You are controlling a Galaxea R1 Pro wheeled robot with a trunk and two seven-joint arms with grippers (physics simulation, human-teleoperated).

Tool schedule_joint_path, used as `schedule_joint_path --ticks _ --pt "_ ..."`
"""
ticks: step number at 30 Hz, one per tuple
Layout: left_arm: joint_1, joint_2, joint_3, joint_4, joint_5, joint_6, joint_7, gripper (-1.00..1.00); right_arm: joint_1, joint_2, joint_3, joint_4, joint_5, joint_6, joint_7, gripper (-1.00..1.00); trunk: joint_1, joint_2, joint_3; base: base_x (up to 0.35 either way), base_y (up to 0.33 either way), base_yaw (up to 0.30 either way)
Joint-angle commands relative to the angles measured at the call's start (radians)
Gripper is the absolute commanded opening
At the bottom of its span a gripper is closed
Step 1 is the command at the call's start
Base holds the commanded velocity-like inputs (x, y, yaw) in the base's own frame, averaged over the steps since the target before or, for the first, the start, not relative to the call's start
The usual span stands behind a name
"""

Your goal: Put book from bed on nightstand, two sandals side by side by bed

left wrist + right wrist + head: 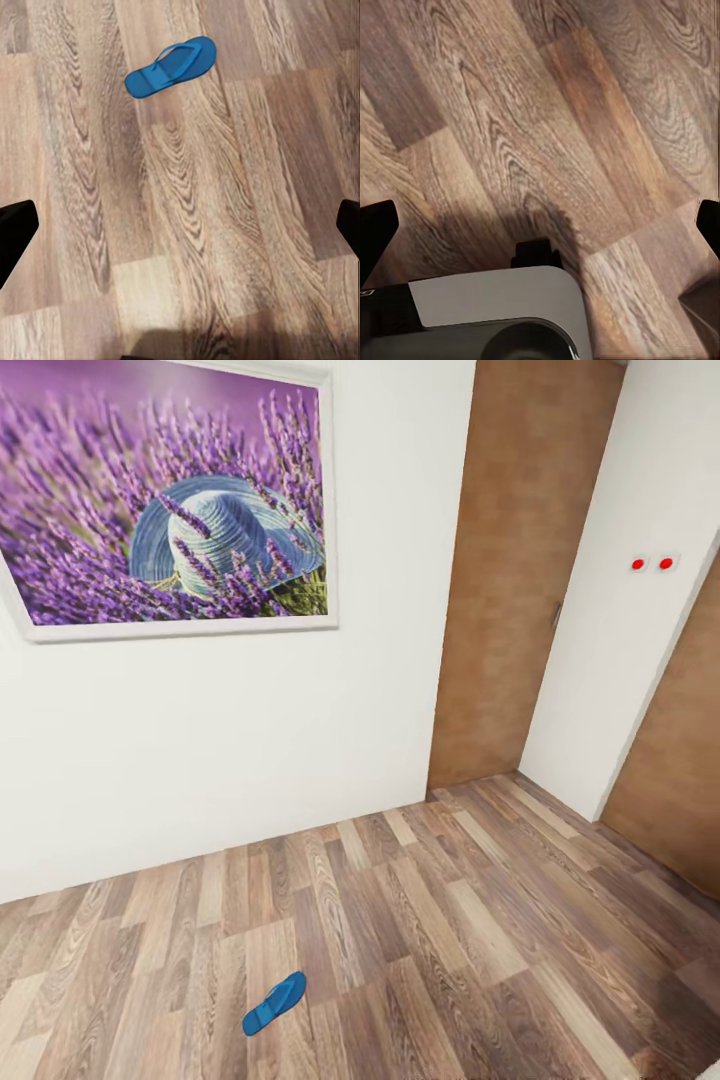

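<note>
The left gripper [180, 225] hangs over bare wood-plank floor [225, 247] with its two dark fingertips [15, 232] far apart at the edges of the left wrist view and nothing between them, so it is spread wide and empty; I judge it is carried this way because the robot is approaching and no grasp has begun. The right gripper [540, 225] is the same, its fingertips [375, 229] parted to the frame's edges over the planks and holding nothing; just under it lies a rounded grey and black part of the robot's own base [495, 307], casting a shadow on the boards.

One blue sandal [171, 66] lies flat on the floor, strap side up, ahead of the left gripper along the line its fingers point, near but clearly apart from it and not between the fingertips. In the head view the same sandal [274, 1003] lies low and toward the robot's left, alone on the planks; it is well apart from the right gripper. To my eye the left arm is the one better placed to reach it.

Farther on stand the white wall [230, 740] with a framed lavender picture [170, 500], a wooden door [520, 570] and two red switches [652, 563].
</note>
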Motion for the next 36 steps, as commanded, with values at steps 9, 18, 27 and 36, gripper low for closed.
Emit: schedule_joint_path --ticks 9,18,27,36 --pt "0.000 0.000 -0.002 0.000 0.010 -0.003 0.000 1.00 -0.001 0.000 -0.003 0.000 0.000 -0.003 0.002 1.00 0.000 0.000 -0.001 0.000 0.000 -0.265" --pt "0.000 0.000 -0.002 0.000 0.010 -0.003 0.000 1.00 -0.001 0.000 -0.003 0.000 0.000 -0.003 0.002 1.00 0.000 0.000 -0.001 0.000 0.000 -0.266" --pt "0.000 0.000 -0.002 0.000 0.010 -0.003 0.000 1.00 -0.001 0.000 -0.003 0.001 0.000 -0.003 0.002 1.00 0.000 0.000 -0.001 0.000 0.000 -0.266" --pt "0.000 0.000 -0.002 0.000 0.010 -0.003 0.000 1.00 -0.001 0.000 -0.003 0.000 0.000 -0.003 0.002 1.00 0.000 0.000 -0.001 0.000 0.000 -0.266"
